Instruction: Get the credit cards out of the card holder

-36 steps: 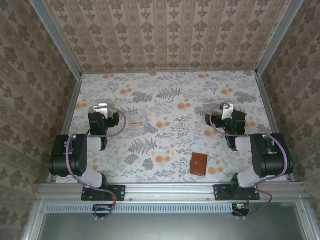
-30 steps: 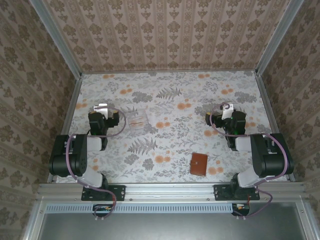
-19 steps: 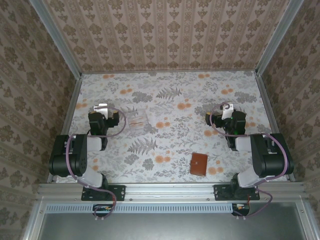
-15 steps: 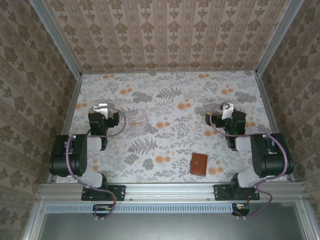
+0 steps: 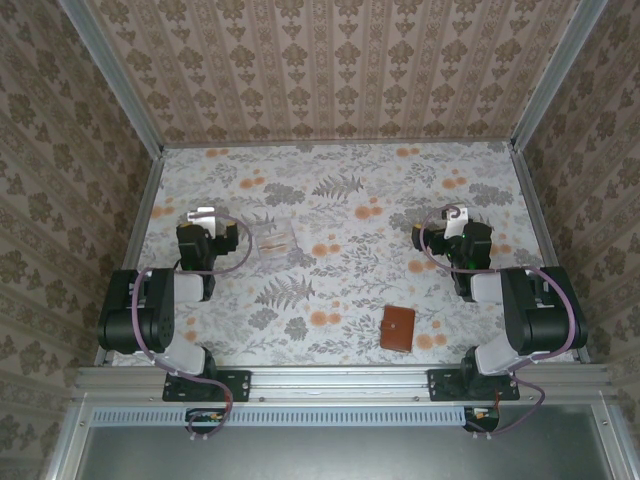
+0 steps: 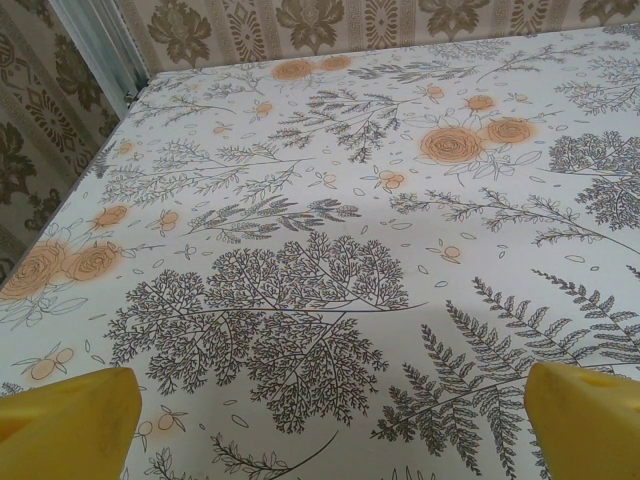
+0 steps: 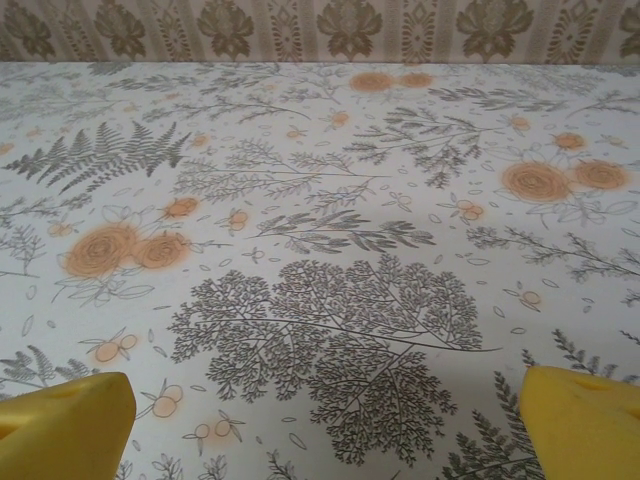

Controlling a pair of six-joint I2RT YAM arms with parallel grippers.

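The card holder lies flat on the floral worktop, close to the near edge and just left of the right arm's base. It is a small reddish-brown rectangle, folded shut, so its inside and whatever it carries are hidden. It is well apart from both end effectors.

A clear box sits further back on the left half of the worktop, just beside the left arm's wrist. Its transparent walls nearly vanish into the printed pattern, and from above I cannot tell what it contains.

In the top view both arms are folded back near their bases, and each wrist covers its own fingertips, so that view does not show how the jaws stand. The wrist cameras settle it. The left end effector is spread wide: its yellow fingers sit at the two bottom corners of the left wrist view, cut off by the frame, with bare patterned worktop between them. The right end effector is spread just as wide, its yellow fingers likewise cropped at the lower corners of the right wrist view. Neither pinches anything. The fingertips do not touch the worktop but hang above it.
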